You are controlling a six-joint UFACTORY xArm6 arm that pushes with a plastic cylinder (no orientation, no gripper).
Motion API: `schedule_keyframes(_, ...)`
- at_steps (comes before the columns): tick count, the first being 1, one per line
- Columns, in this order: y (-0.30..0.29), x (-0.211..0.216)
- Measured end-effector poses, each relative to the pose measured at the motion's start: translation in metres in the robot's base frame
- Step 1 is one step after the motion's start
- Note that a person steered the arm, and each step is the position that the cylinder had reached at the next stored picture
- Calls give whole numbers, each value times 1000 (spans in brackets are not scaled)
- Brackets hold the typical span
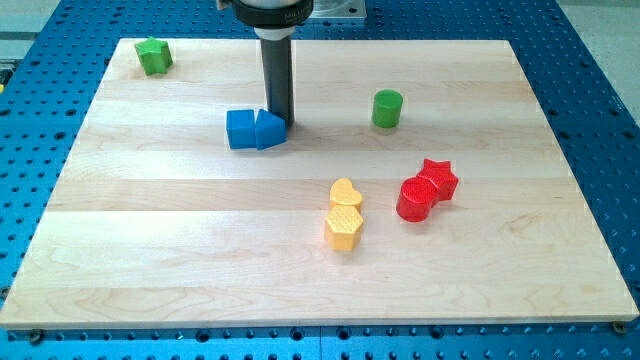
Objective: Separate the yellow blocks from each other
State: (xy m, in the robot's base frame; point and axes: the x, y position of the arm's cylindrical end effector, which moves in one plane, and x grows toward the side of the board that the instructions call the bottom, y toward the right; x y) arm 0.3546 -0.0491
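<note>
Two yellow blocks touch each other right of the board's middle: a yellow heart [346, 193] above and a yellow hexagon [343, 228] just below it. My tip [280, 120] stands at the view's upper middle, touching the top right of a pair of blue blocks, a blue cube [241, 129] and a blue pentagon-like block [270, 130]. The tip is well up and left of the yellow blocks, about two block widths above their level and apart from them.
A red cylinder [413, 199] and a red star [438, 179] touch each other right of the yellow pair. A green cylinder [387, 108] stands at the upper right of the middle. A green star-like block [154, 56] sits at the top left corner of the wooden board [150, 250].
</note>
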Motion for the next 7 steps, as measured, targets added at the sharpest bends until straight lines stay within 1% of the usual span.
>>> schedule_keyframes(1, -1, 5)
schedule_keyframes(2, 24, 63)
schedule_keyframes(3, 43, 89)
schedule_keyframes(4, 122, 149)
schedule_keyframes(5, 173, 179)
schedule_keyframes(6, 177, 216)
schedule_keyframes(7, 130, 229)
